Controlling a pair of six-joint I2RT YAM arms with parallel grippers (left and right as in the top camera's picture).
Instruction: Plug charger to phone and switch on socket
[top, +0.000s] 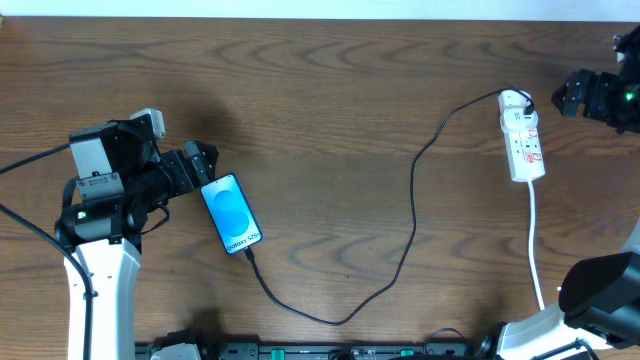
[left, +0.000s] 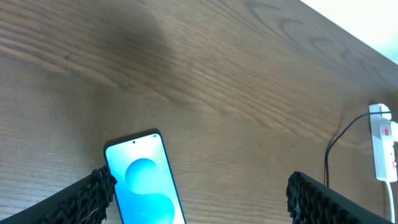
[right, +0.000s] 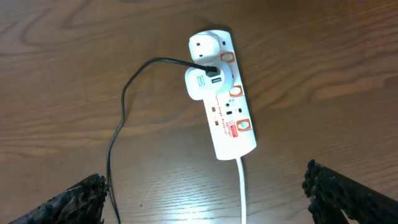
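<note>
The phone (top: 231, 214) lies flat on the table, blue screen up; its top half shows in the left wrist view (left: 146, 186). The charger cable (top: 413, 215) runs from the phone's lower end in a loop to a white plug head in the socket (top: 523, 135). My left gripper (top: 200, 165) is open and empty just beyond the phone's top end; its left finger is beside the phone's edge (left: 199, 199). My right gripper (top: 572, 95) is open and empty, right of the socket. In the right wrist view (right: 208, 199) it hovers over the socket (right: 224, 93), with the cable (right: 118, 130) by its left finger.
The socket's white cord (top: 537, 250) runs toward the front edge, also in the right wrist view (right: 241, 190). The socket (left: 385, 146) and cable (left: 328, 158) show far right in the left wrist view. Robot bases stand at front left (top: 100, 290) and front right (top: 590, 300).
</note>
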